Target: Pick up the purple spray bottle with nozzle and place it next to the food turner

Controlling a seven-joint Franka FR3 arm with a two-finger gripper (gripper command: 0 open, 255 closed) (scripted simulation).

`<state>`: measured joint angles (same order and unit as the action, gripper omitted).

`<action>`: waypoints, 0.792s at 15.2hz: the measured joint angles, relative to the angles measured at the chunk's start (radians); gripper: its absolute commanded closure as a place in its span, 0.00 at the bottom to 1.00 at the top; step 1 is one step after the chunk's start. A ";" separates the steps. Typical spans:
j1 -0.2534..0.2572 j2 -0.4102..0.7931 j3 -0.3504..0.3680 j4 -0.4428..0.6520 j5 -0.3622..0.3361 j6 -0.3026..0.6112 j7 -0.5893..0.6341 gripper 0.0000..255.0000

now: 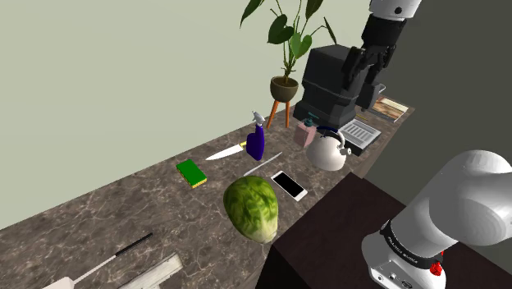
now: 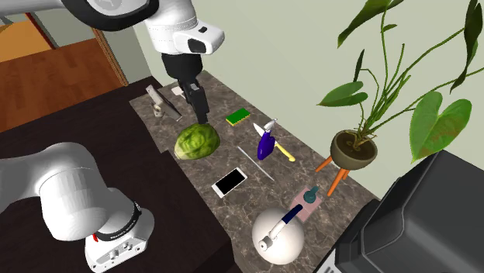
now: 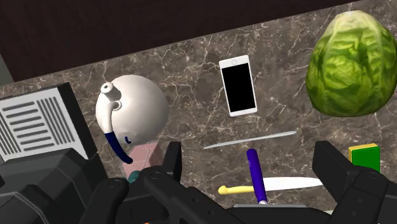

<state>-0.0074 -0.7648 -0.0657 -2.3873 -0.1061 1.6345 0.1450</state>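
The purple spray bottle (image 1: 256, 143) with a white nozzle stands upright on the marble counter (image 1: 123, 205), between a knife and a thin grey stick. It also shows in the second exterior view as the spray bottle (image 2: 265, 143), and from above as the spray bottle (image 3: 256, 173). My gripper (image 1: 365, 82) hangs open and empty high over the counter, near the black coffee machine; the bottle lies far below, between the fingers (image 3: 172, 159) in the wrist view. The food turner (image 1: 98, 264), with a black handle and white blade, lies at the counter's near-left end in the shoulder view.
A green cabbage (image 1: 253, 207), a white phone (image 1: 289, 185) and a white kettle (image 1: 328, 152) sit along the counter's front. A green sponge (image 1: 191, 172) and a yellow-handled knife (image 3: 267, 186) lie near the bottle. A black coffee machine (image 1: 332, 82) and a potted plant (image 1: 285, 86) stand behind.
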 measured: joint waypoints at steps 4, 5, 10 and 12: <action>0.004 0.063 -0.010 -0.005 0.002 0.065 -0.006 0.00; 0.006 0.096 -0.015 0.000 0.003 0.092 -0.010 0.00; 0.023 0.257 -0.027 0.021 0.020 0.227 -0.018 0.00; 0.028 0.331 -0.035 0.037 0.028 0.283 -0.027 0.00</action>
<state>0.0205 -0.4340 -0.1003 -2.3498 -0.0783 1.9171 0.1175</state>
